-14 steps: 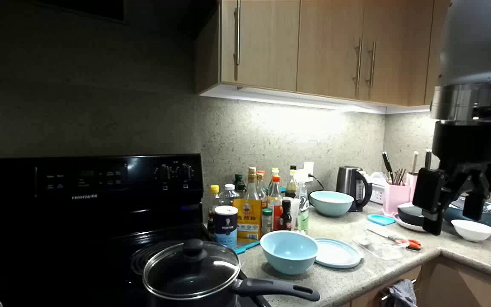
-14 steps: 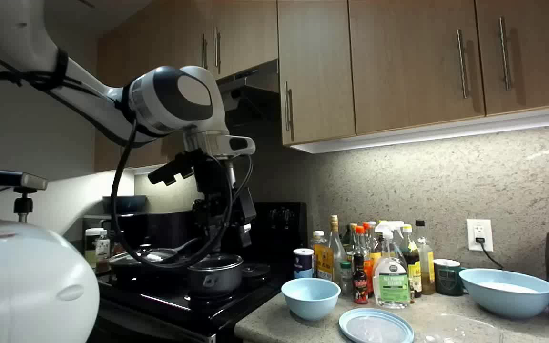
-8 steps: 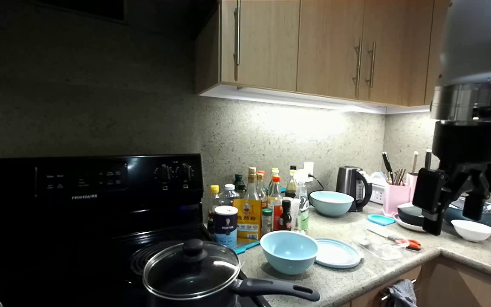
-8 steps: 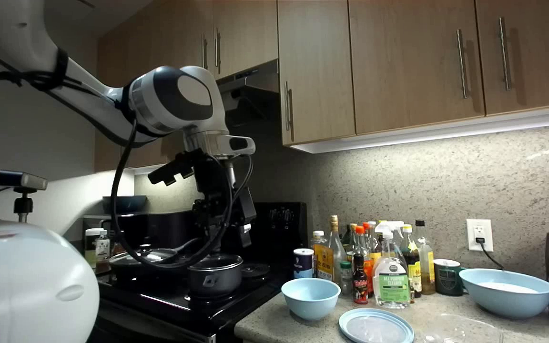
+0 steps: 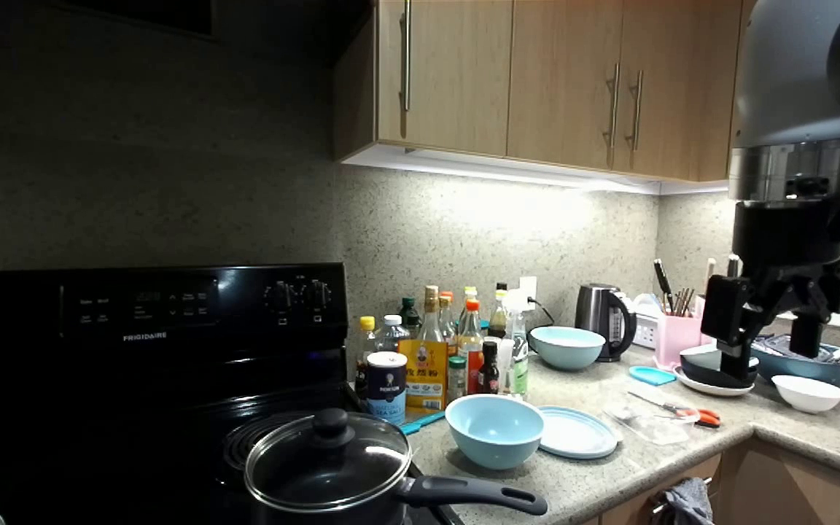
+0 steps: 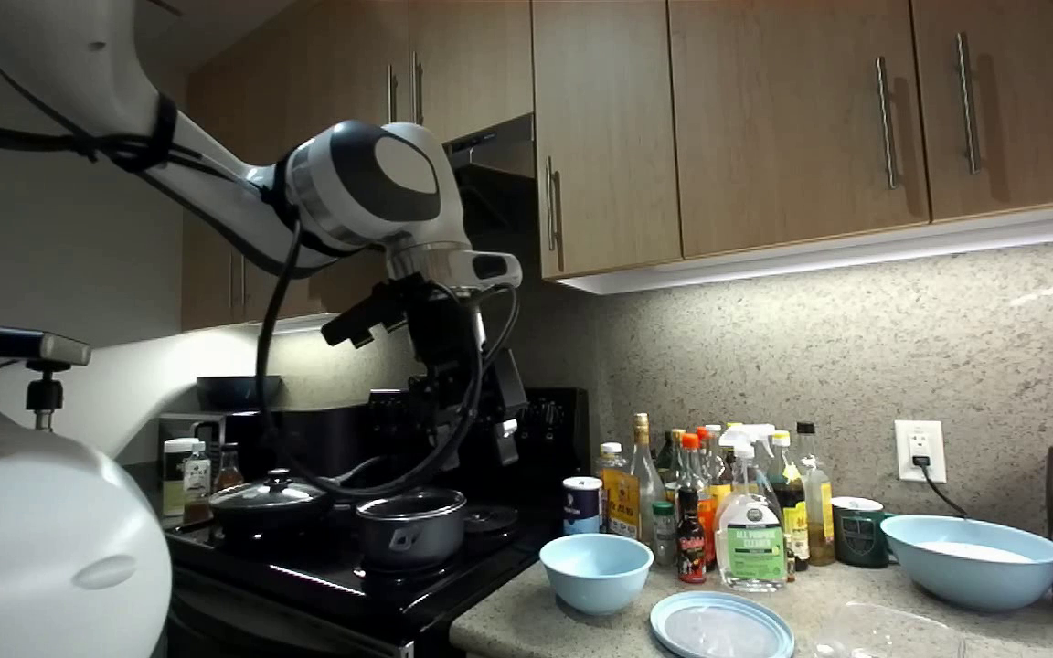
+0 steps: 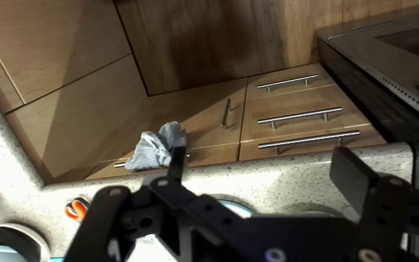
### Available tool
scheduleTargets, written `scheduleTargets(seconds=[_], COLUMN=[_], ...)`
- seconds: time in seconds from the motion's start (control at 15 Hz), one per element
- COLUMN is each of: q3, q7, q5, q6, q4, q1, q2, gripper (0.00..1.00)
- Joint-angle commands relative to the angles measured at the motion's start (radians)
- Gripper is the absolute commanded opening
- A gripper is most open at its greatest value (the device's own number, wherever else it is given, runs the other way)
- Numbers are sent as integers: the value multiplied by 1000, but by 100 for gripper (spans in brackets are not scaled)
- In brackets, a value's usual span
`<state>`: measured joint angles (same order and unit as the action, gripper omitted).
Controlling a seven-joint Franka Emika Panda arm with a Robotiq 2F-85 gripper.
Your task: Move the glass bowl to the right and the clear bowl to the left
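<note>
Just left of the pale-blue plate in both exterior views, glass bowl, upright; to the plate's right, clear bowl, faintly outlined; higher than the plate and well apart from it, gripper with fingers spread wide.

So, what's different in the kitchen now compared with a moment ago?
The white robot arm has moved rightward in an exterior view, its open black two-fingered end effector now slightly higher in both exterior views. Nothing was taken hold of or let go. The round aqua-blue glass bowl, flat round pale-blue plate and wide pale-blue bowl stayed put.
</note>
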<state>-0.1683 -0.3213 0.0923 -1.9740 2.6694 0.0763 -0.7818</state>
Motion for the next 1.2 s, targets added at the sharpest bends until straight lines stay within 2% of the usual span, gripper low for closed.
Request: scheduleTargets(seconds=[0.0, 0.27, 0.33, 0.47, 0.8, 1.13], q3=[36, 58, 73, 83, 83, 124], q7=[13, -22, -7, -6, -8, -17], q5=[84, 145, 127, 127, 123, 113], q6=[10, 22, 4, 4, -5, 10], q4=[-131, -263, -191, -217, -227, -417], q1=[66, 90, 65, 62, 57, 80], q2=[170, 324, 238, 277, 282, 529], gripper=[100, 100, 100, 100, 100, 100])
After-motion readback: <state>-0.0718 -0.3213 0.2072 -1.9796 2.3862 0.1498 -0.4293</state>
